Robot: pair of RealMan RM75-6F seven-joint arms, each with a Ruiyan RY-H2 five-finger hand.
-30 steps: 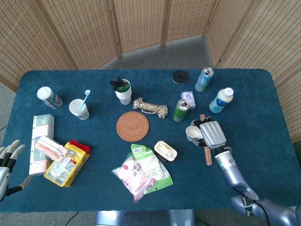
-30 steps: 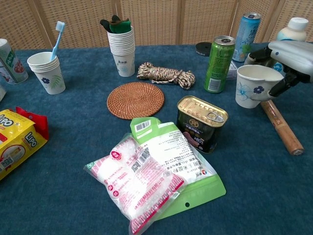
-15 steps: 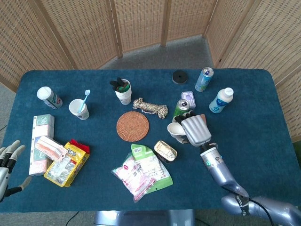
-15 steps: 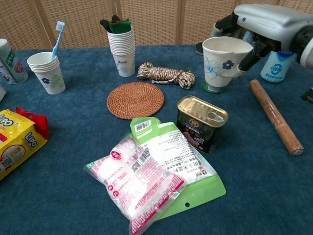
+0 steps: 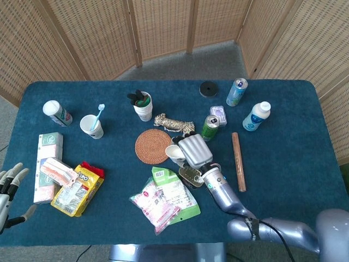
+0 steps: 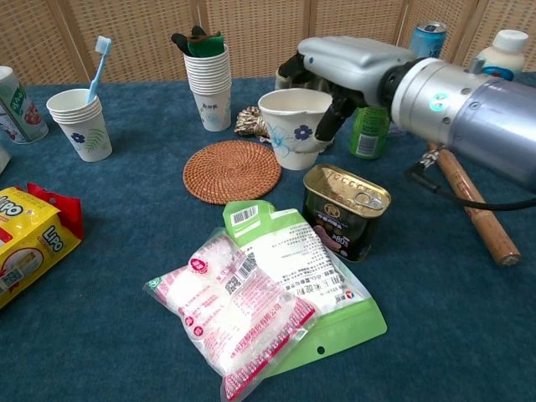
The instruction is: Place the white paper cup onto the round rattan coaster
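At the far left edge of the head view the pale grey left hand [image 5: 10, 183] hangs off the blue cloth-covered counter [image 5: 294, 142] with its fingers [image 5: 18, 173] spread and nothing between them, its lower part cut off by the frame edge; the chest view does not show it; further right the round woven rattan coaster [image 6: 232, 171] lies flat and bare on the counter, just in front of the stack of white paper cups stuffed with dark cloth [image 6: 208, 83]; just right of the coaster the white paper cup with blue flower print [image 6: 294, 127] is gripped by the silver right hand [image 6: 352, 63], whose fingers [image 6: 330, 119] curl round the cup's far side and rim; the cup sits upright, its base near the coaster's right edge, though whether it touches the counter is hard to make out; behind the hand the coil of braided rope [image 5: 173, 123] and the green drink can [image 6: 367, 134] are partly hidden; in the head view most of the cup shows to the left of the hand; the gold-lidded rectangular tin [image 6: 346, 209] stands just in front.
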